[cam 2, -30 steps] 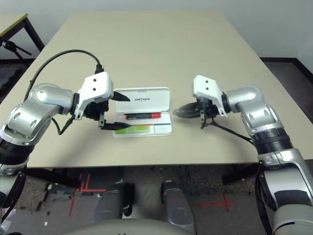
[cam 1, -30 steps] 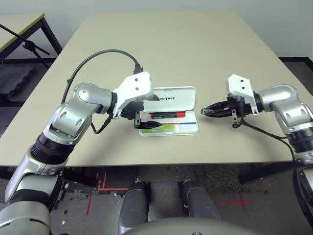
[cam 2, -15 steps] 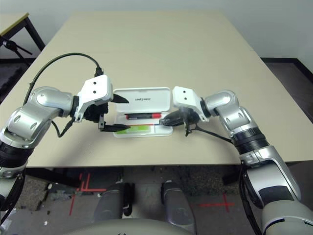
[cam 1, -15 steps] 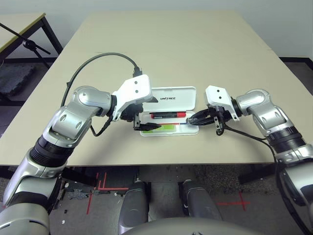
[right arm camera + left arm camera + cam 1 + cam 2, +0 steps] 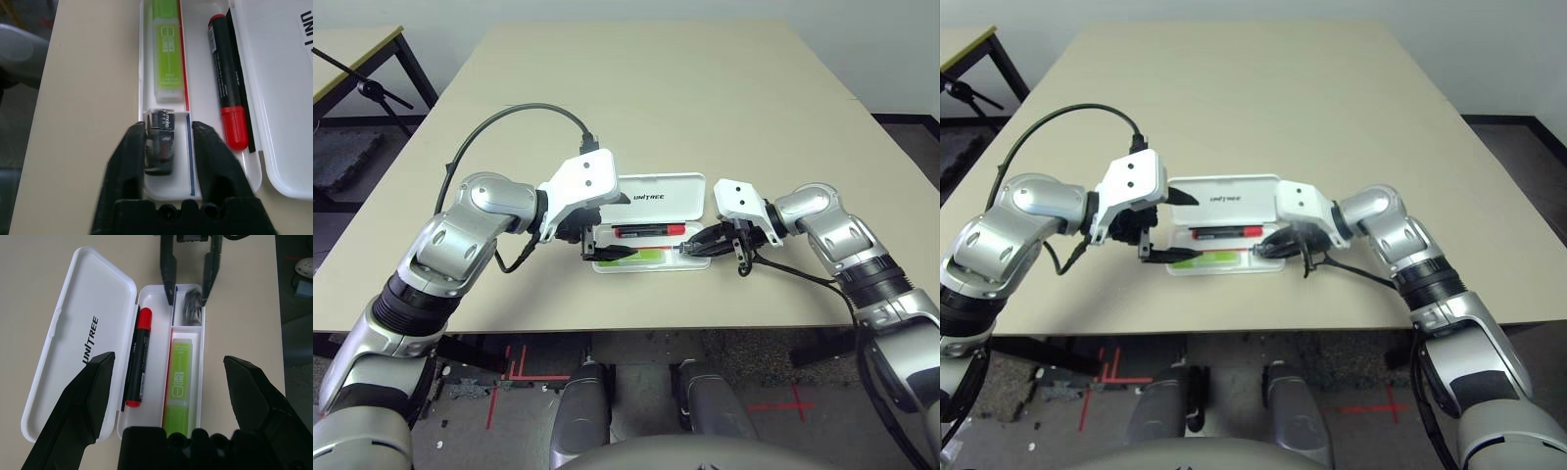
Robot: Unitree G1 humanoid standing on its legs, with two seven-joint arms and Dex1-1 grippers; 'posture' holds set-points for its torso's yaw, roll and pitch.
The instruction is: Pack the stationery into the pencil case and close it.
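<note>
The right gripper (image 5: 168, 142) straddled the dark clip (image 5: 160, 141) in the end compartment of the open white pencil case (image 5: 58, 347), its fingers parted on either side of it. The left gripper (image 5: 173, 391) hung spread wide over the other end, above the lime-green highlighter (image 5: 182, 382) and red marker (image 5: 140, 357) lying in the tray.

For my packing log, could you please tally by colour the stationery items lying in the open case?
Lime-green: 1, the highlighter
Red and black: 1, the marker
Dark: 1, the clip
Black: 1, the thin pencil
Red and blue: 1, the other thin pencil
Total: 5, all inside the pencil case
</note>
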